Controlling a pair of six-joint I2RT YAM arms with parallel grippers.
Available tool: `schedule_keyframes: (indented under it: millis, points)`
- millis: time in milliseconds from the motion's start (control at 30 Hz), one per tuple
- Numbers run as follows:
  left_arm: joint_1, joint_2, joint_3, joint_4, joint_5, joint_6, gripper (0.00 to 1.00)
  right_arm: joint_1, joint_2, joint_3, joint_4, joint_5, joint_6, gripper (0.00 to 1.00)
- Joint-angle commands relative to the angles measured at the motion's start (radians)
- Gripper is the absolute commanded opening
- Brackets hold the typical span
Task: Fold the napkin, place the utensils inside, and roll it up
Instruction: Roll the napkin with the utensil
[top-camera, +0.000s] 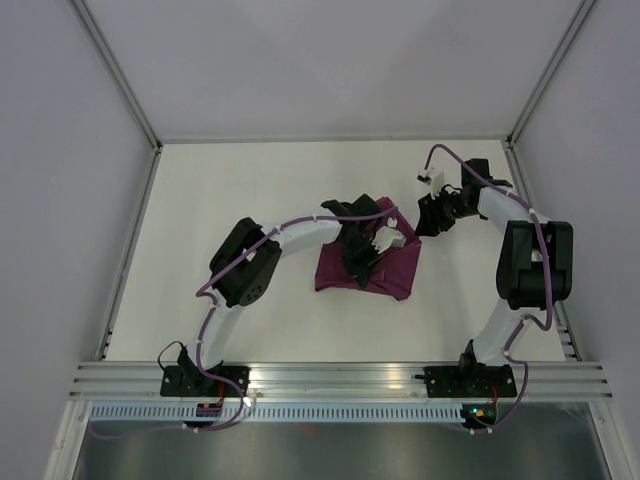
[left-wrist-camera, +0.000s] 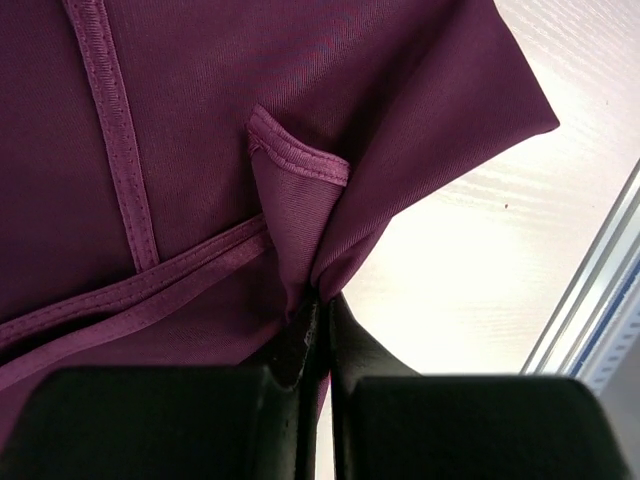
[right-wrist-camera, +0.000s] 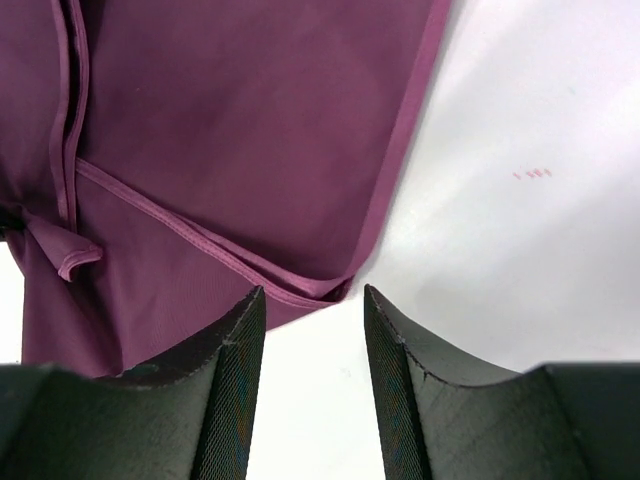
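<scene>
left gripper (left-wrist-camera: 320, 312) pinches creased, hemmed plum napkin (left-wrist-camera: 200, 130).

The left tool (left-wrist-camera: 322, 303) sits on the napkin (top-camera: 395, 272), right tool (right-wrist-camera: 313, 300) beside it.

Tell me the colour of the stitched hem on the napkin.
Plum purple, the same as the rest of the napkin. The hem shows best in the left wrist view.

White table (top-camera: 250, 190), creased plum napkin (top-camera: 392, 276) atop
</scene>
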Motion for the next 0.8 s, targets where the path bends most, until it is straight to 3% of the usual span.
schedule_keyframes:
  millis: [0, 233, 533, 767]
  points:
    - [0.015, 0.041, -0.016, -0.065, 0.008, -0.052, 0.02, 0.056, 0.019, 0.022, 0.002, 0.017, -0.004, 0.50]
    - [0.057, 0.052, 0.012, -0.082, 0.127, -0.069, 0.02, 0.055, -0.063, -0.033, -0.015, 0.006, -0.054, 0.49]
    - [0.064, 0.067, 0.023, -0.105, 0.151, -0.072, 0.02, 0.111, -0.301, -0.192, -0.165, -0.147, -0.330, 0.52]
    - [0.064, 0.076, 0.023, -0.105, 0.147, -0.072, 0.02, 0.303, -0.487, -0.438, 0.087, -0.104, -0.299, 0.57]
